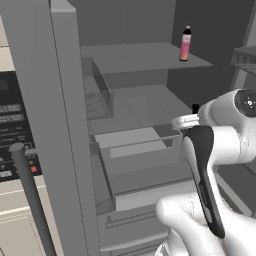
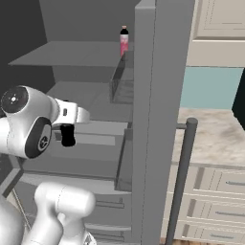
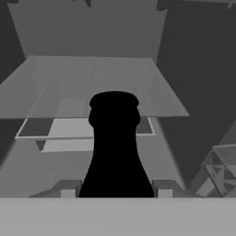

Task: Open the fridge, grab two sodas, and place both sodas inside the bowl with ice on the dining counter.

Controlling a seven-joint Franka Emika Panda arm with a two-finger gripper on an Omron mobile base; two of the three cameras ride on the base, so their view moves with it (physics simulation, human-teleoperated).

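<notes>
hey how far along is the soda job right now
Done: the fridge stands open. In hand: the gripper is closed on the dark soda, inside the fridge. Left: carry it to the bowl, then fetch the pink soda, upright on the upper shelf.

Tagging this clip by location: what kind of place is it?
A simulated home kitchen, most likely: an open fridge with shelves, a pink soda on the upper one, cream drawer cabinets and a marble-look counter beside it.
</notes>
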